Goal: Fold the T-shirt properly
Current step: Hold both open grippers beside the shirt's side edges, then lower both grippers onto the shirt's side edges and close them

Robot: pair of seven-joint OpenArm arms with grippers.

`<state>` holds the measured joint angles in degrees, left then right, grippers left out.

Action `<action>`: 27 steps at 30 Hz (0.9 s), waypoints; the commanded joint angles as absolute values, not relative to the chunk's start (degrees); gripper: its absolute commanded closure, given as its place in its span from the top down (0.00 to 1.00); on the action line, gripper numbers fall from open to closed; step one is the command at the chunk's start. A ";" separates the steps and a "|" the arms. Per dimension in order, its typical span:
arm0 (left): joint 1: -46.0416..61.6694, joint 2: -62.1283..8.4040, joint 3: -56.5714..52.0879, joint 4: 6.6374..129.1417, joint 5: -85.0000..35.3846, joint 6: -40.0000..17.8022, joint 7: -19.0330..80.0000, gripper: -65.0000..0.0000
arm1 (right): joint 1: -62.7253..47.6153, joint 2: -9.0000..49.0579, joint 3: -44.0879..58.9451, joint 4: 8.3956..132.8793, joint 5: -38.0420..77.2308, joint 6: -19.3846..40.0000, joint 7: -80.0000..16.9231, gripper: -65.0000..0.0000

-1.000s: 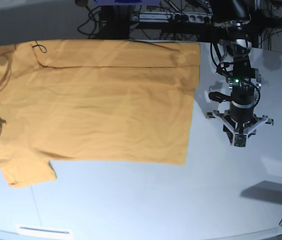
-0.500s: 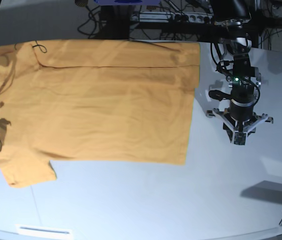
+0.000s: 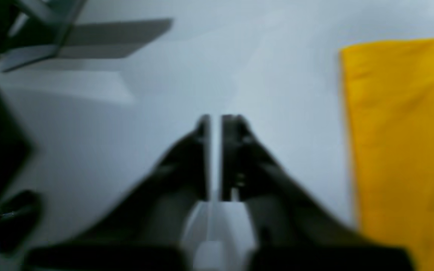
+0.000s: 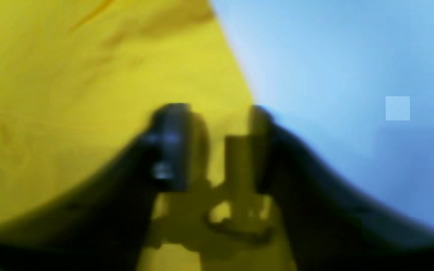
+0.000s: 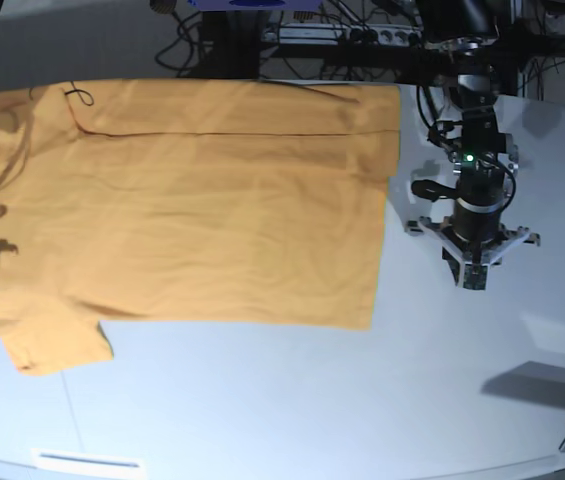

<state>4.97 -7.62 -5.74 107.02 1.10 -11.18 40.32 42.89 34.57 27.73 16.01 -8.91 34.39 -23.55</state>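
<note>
1. Broadly, the T-shirt (image 5: 192, 200) lies spread flat on the white table (image 5: 292, 400), filling the left and middle of the base view, hem edge toward the left gripper (image 5: 472, 277) and one sleeve (image 5: 52, 345) at the near left corner. It looks light, soft and limp, so it should sag and crease wherever it is lifted; I judge the hem corners, sleeve ends or shoulders to be the best holds, pinched through a single edge.
2. The left gripper hangs over bare table just beside the hem, well clear of cloth; in its wrist view its jaws are clenched on nothing, with only a thin sliver between them.
3. The right gripper (image 4: 217, 150) is over the shirt's edge in its wrist view. Its jaws show a gap with yellow cloth behind, and I cannot tell whether cloth is pinched.
4. Compared with a second ago, the left arm has shifted slightly toward the shirt, its jaws have narrowed, and the shirt itself has barely moved.
</note>
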 commanded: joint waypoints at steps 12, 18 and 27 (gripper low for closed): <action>3.91 -6.02 -6.02 108.26 -3.65 -10.77 38.73 0.00 | 36.35 37.93 27.91 28.26 -8.22 34.42 -24.31 0.00; 7.52 -4.18 -2.51 108.09 -2.95 -10.77 30.73 0.00 | 24.57 34.07 28.26 47.25 -8.04 34.33 -29.32 0.00; 8.13 -1.45 4.70 107.74 3.38 -10.42 29.05 0.00 | 15.52 28.88 28.35 69.58 -8.13 34.33 -41.80 0.00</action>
<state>8.88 -1.50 4.86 106.76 3.11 -10.92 30.46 14.85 28.08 28.10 68.69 -8.29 34.39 -42.09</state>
